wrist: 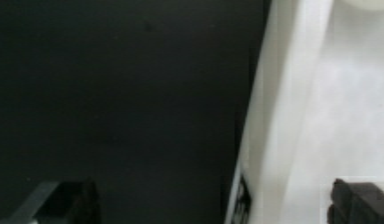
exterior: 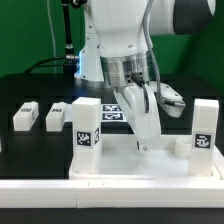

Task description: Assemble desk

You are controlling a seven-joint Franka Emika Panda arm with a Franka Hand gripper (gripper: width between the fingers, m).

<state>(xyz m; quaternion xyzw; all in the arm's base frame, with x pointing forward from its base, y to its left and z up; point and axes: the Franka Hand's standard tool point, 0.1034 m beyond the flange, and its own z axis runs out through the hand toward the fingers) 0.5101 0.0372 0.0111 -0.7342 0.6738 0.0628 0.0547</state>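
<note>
The white desk top lies flat at the front, rim up. Two white legs with tags stand upright on it, one at the exterior view's left and one at the right. Two more legs lie loose on the black table. My gripper reaches down to the top's far edge between the standing legs. In the wrist view the gripper is open. Its dark fingertips stand wide apart on either side of the desk top's rim, holding nothing.
The marker board lies flat on the black table behind the desk top, partly hidden by my arm. A small white piece sits near the right leg. A black cable and stand rise at the back left.
</note>
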